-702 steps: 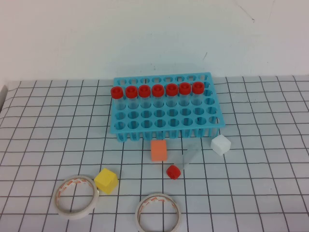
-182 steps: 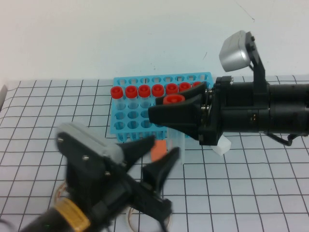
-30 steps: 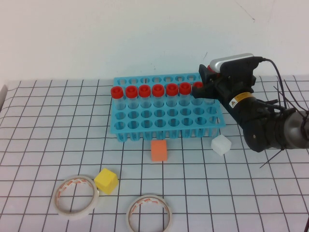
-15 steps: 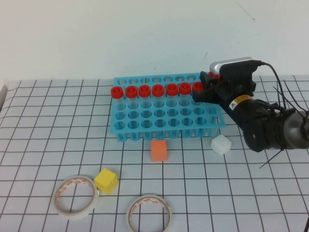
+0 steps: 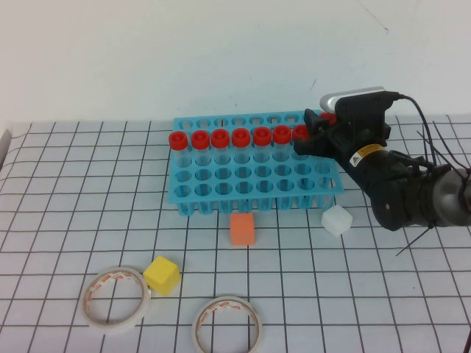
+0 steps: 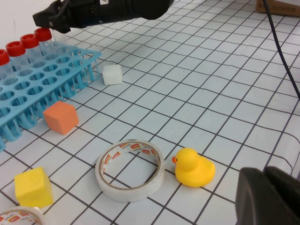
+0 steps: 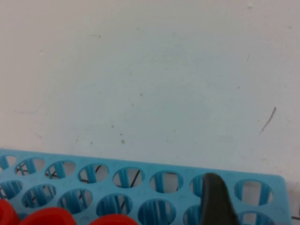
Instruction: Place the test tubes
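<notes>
A blue rack (image 5: 254,193) stands at the back of the gridded mat. Its second row holds several clear red-capped test tubes (image 5: 240,137) upright. My right gripper (image 5: 303,141) reaches in from the right at cap height and covers the right end of that row. A bit of red (image 5: 327,118) shows just behind it; I cannot tell whether it is a held tube's cap. The right wrist view shows the rack's back holes (image 7: 140,168) and three red caps (image 7: 47,215). My left gripper (image 6: 269,197) is shut and empty, low over the mat, out of the high view.
In front of the rack lie an orange cube (image 5: 242,229) and a white cube (image 5: 336,220). Nearer me are a yellow cube (image 5: 162,274) and two tape rolls (image 5: 115,296) (image 5: 228,323). A yellow rubber duck (image 6: 193,166) sits by the nearer roll.
The tube that lay in front of the rack is gone from the mat, and the left arm has left the high view. Over the last second the right gripper edged slightly right.
</notes>
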